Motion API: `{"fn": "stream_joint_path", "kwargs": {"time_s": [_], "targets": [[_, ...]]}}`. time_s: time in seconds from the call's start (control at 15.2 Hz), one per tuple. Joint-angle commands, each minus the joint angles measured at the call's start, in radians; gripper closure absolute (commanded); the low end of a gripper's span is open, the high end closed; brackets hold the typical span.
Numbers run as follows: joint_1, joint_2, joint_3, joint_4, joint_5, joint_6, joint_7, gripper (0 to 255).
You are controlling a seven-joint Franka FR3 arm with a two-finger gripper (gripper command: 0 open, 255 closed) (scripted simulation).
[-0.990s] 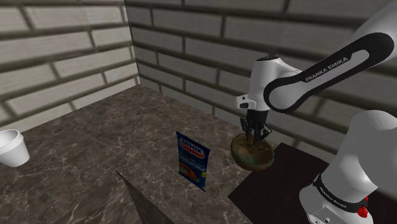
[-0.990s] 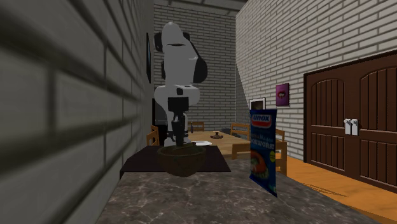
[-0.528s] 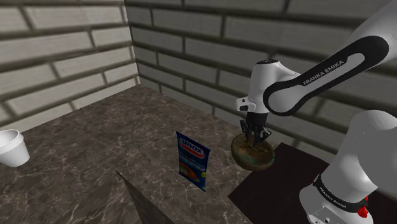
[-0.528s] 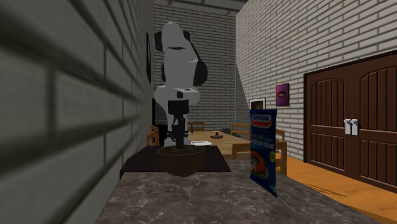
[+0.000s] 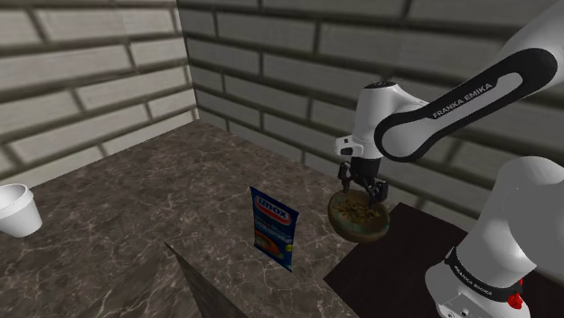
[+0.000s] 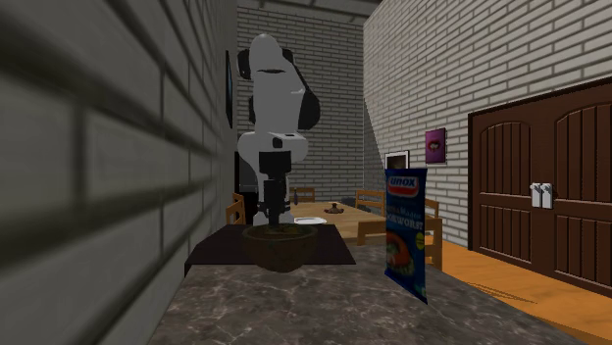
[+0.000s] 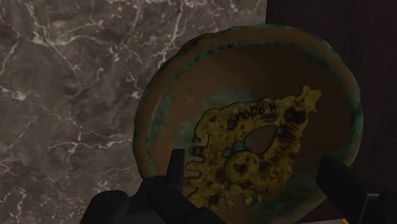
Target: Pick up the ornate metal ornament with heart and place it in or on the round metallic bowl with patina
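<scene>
My gripper (image 5: 362,190) has opened in the last half-second and now stands released, fingers spread above the bowl (image 7: 167,95). The ornament (image 7: 245,149) lies flat inside the bowl, so I judge placement complete. Count: one ornament, one bowl, one snack bag (image 5: 273,228), one white cup (image 5: 16,210).

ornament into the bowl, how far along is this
Done, it seems: the yellowish ornate ornament with a heart-shaped hole lies inside the round brown bowl with green patina. In hand: nothing; the black gripper hangs just over the bowl, its fingers apart on either side of the ornament, not clasping it. Left: probably only lifting the gripper clear.
</scene>
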Motion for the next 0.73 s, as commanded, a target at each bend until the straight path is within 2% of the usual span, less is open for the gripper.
{"fn": "stream_joint_path", "kwargs": {"time_s": [0.0, 0.13, 0.66], "targets": [[-0.006, -0.046, 0.005, 0.026, -0.005, -0.073, 0.003, 0], [-0.01, -0.093, 0.011, 0.061, -0.007, -0.155, 0.007, 0], [-0.01, -0.093, 0.012, 0.061, -0.007, -0.154, 0.007, 0]]}}
